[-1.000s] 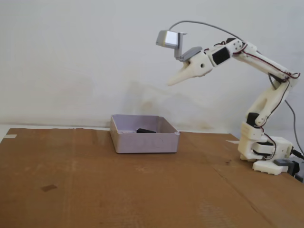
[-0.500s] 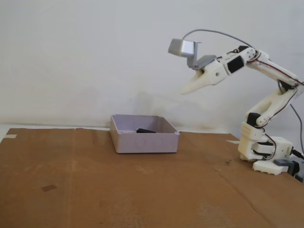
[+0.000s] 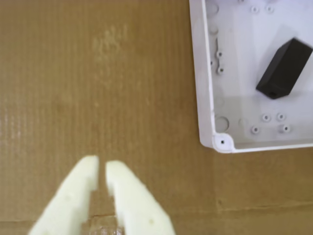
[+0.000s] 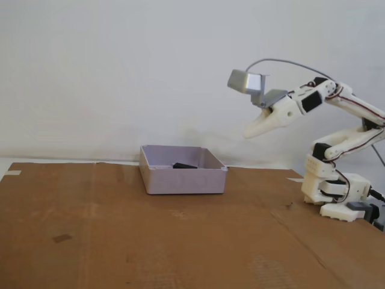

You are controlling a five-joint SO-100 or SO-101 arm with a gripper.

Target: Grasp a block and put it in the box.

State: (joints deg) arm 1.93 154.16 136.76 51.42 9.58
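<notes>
The black block lies inside the pale box, at the upper right of the wrist view. In the fixed view the block shows just over the wall of the box on the brown cardboard. My gripper hangs high in the air, to the right of the box and well above it. Over bare cardboard in the wrist view, the gripper has its cream fingers nearly together, with only a thin slit between them. Nothing is held.
A silver-grey camera with a grey cable rides on the wrist. The white arm base stands at the right edge of the cardboard sheet. A small dark mark lies front left. A white wall stands behind.
The arm has folded back toward its base. The gripper moved right and a little lower, away from above the box. The block stayed in the box.
</notes>
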